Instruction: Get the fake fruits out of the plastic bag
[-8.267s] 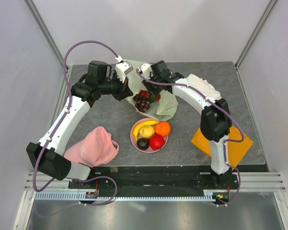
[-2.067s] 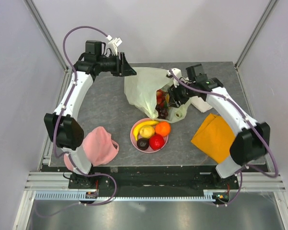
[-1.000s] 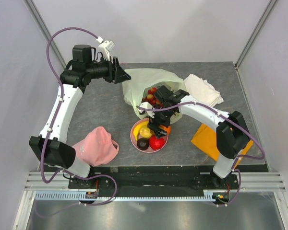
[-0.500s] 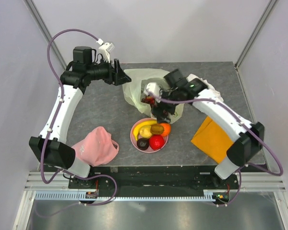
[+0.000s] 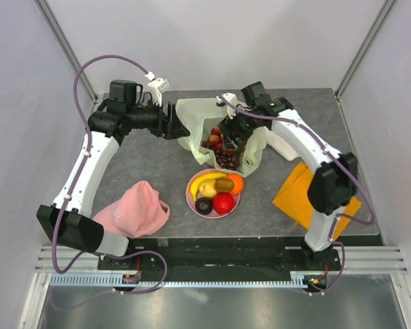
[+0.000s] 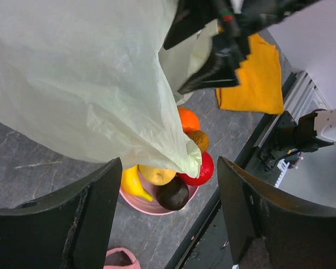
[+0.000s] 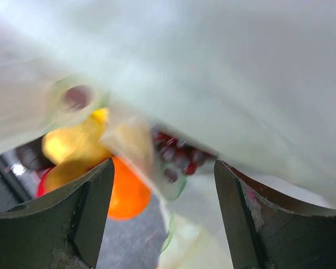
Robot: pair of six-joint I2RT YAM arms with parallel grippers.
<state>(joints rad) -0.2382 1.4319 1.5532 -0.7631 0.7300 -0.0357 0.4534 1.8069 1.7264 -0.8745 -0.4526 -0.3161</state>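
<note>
Two sets of jaws stand spread, clamping nothing: left gripper [image 5: 180, 129] at the plastic bag [image 5: 194, 113] left edge, right gripper [image 5: 231, 130] inside its mouth above the grape bunch [image 5: 226, 160]; pink plate [image 5: 190, 195] lies just beside the bag's near edge.

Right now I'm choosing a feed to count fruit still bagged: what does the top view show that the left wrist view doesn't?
Only the top view: the grape bunch and red fruits inside the open plastic bag, and the white cloth. Only the left wrist view: its own fingers close up. Both: the bag, the pink plate of fruit, the orange cloth.
</note>
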